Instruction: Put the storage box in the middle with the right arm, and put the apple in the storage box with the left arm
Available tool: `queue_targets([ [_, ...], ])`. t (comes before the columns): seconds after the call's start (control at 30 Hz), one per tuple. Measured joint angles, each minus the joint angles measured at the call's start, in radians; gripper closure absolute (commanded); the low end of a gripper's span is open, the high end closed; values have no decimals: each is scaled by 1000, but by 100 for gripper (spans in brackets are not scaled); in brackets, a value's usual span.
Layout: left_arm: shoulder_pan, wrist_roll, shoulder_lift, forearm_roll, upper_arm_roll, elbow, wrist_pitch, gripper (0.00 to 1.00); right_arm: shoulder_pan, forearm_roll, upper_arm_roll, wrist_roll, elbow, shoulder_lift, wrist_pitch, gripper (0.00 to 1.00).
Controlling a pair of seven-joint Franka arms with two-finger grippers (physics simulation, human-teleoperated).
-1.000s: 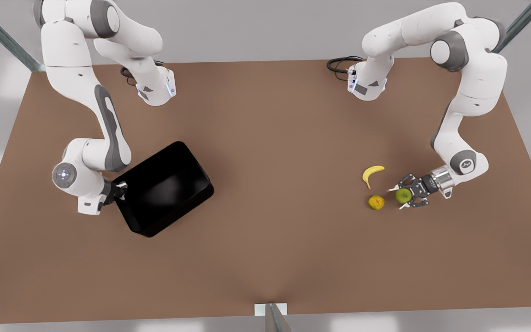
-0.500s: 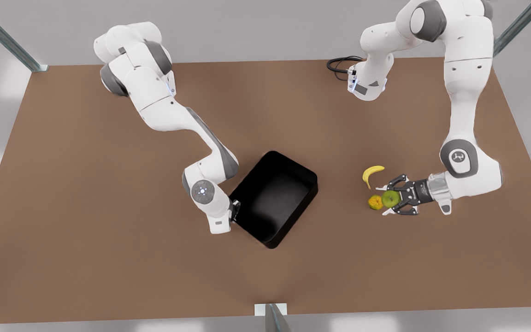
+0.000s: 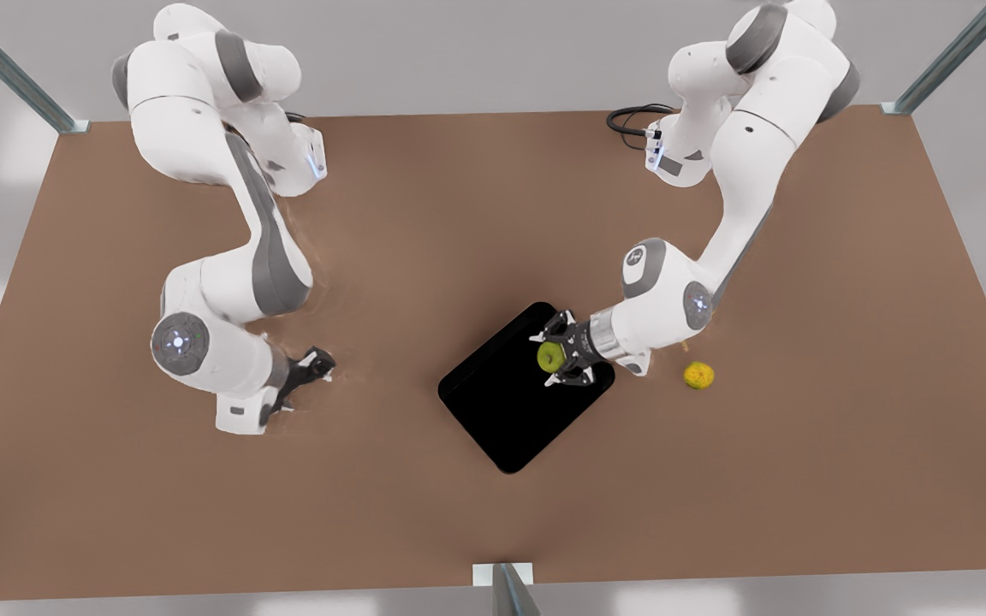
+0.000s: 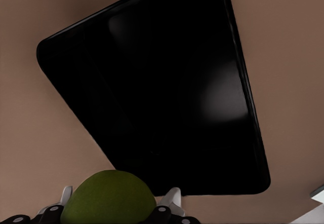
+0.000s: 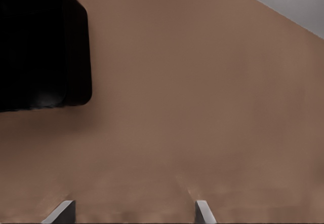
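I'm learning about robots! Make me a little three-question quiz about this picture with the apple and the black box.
1. True or false: the left pincer is holding the apple.
2. Where is the apple right now? A) lying on the table B) held above the storage box C) beside the orange-yellow fruit
3. Fill in the word: the right pincer, off toward the front view's left, is open and holds ______.

Key
1. True: the left wrist view shows the apple between its white tips.
2. B: it hangs over the box's far right side.
3. Nothing: its fingers stand apart over bare table.
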Motion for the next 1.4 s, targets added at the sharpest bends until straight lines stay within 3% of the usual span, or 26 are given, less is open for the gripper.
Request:
queue_targets([
  [0.03,-31,-68,48,40,0,53,3,76,-35,-46,-96,-4,-23,-112,-113,0],
  [0.1,-45,-175,107,139,0,115,24,76,-106,-155,-117,0,-69,-308,-214,0],
  [0.13,-46,-180,113,190,0,121,30,69,-136,-177,-128,1,-68,-332,-247,0],
  [0.17,-47,-186,119,252,0,120,32,15,-153,-179,-131,1,-68,-334,-258,0],
  [0.2,-47,-198,120,338,1,119,34,0,-140,-180,-130,3,-69,-334,-263,0],
  [0.37,-88,-245,130,537,1,113,30,0,-129,-177,-130,-5,-68,-329,-265,0],
  [0.63,-105,-235,145,546,0,120,26,0,-118,-175,-130,-9,-68,-328,-278,0],
  [0.77,-104,-230,115,555,13,178,8,0,-119,-175,-130,-9,-68,-328,-278,0],
  [0.83,-103,-177,54,556,70,183,-4,0,-118,-176,-129,-8,-66,-329,-278,0],
  [0.9,-97,13,-69,523,149,144,-30,0,-117,-177,-129,-8,-65,-329,-278,0],
  [0.97,-90,291,-257,447,273,-3,-87,0,-118,-176,-129,-8,-65,-329,-278,0],
  [1.03,-67,679,-390,397,331,-165,-94,0,-117,-176,-129,-8,-65,-328,-278,0],
  [1.13,-55,1548,-606,343,475,-178,-454,0,-118,-177,-129,-8,-63,-329,-278,0],
  [1.2,-51,2005,-594,321,537,76,-889,0,-118,-176,-129,-9,-63,-329,-278,0],
  [1.23,-28,2048,-586,315,545,112,-977,0,-118,-175,-129,-9,-63,-329,-278,0],
  [1.27,-30,2210,-566,310,573,128,-1023,0,-118,-175,-129,-9,-63,-329,-278,0],
  [1.4,-60,2180,-402,298,547,270,-1004,0,-118,-175,-129,-9,-63,-329,-278,0],
])
